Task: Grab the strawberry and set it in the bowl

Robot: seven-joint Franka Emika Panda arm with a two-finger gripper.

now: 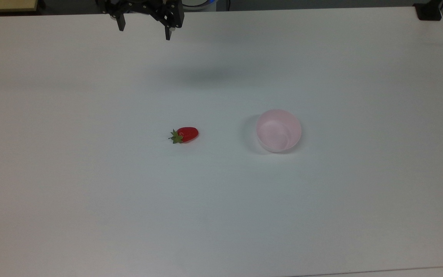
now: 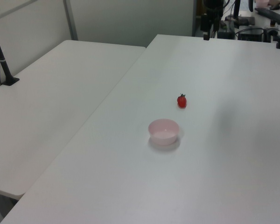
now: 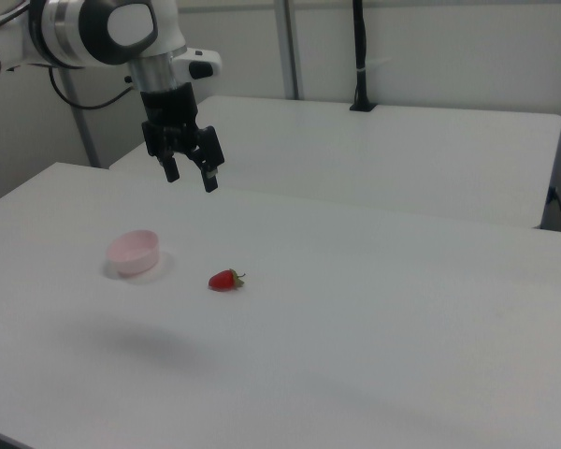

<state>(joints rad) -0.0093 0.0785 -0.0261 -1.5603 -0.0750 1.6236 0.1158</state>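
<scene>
White table [image 1: 90, 192] is kept bare around strawberry [image 1: 185, 134] and bowl [image 1: 278, 130], while the gripper [image 1: 144, 32] is held wide open and empty at the top view's upper left, ready for approach.

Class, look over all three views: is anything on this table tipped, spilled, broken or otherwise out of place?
Nothing stands out. The strawberry lies on its side on the white table, apart from the bowl, which stands upright and empty. The gripper hangs open above the table, holding nothing. No spill or damage is visible.
</scene>
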